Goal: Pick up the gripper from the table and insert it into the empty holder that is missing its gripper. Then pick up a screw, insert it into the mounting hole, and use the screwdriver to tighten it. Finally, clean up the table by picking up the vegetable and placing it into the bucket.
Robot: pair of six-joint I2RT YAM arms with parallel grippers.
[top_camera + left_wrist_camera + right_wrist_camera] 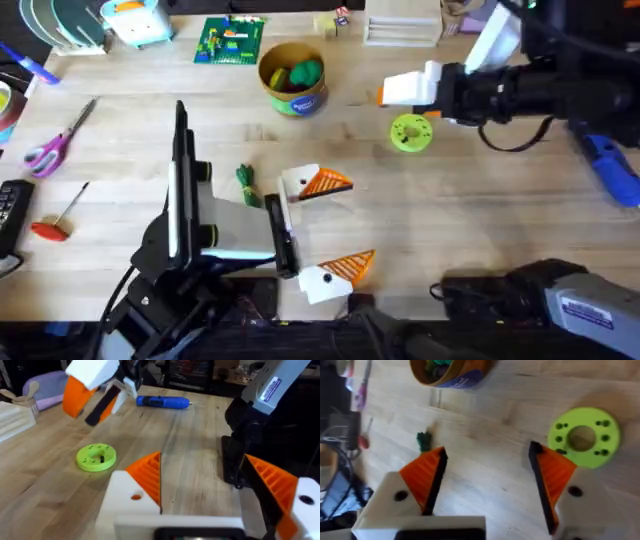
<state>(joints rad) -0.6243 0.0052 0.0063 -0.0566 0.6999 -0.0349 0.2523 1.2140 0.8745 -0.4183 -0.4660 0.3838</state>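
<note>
L tool (pixel 325 228) sits low near table (pixel 480 215) centre, fingers spread wide, nothing between them; both orange ribbed pads (pixel 149 477) on white bases in its wrist view. R tool (pixel 487 487) hangs over right-centre of table, also wide open and empty, both orange pads (pixel 555 472) in place, just beside lime-green disc (pixel 410 133). Vegetable (pixel 247 184), slim dark green, lies flat on table just left of L tool's upper finger, close to it, contact can't tell. Bucket (pixel 293 78) upright toward back centre, well apart from vegetable, w/ yellow and green toys (pixel 298 74) inside. Blue screwdriver (pixel 610 165) lies on table at far right edge, under R arm. Loose orange tip and empty holder: can't make out separately. Purple-handled scissors (pixel 55 142) and red-handled driver (pixel 60 215) at left side.
</note>
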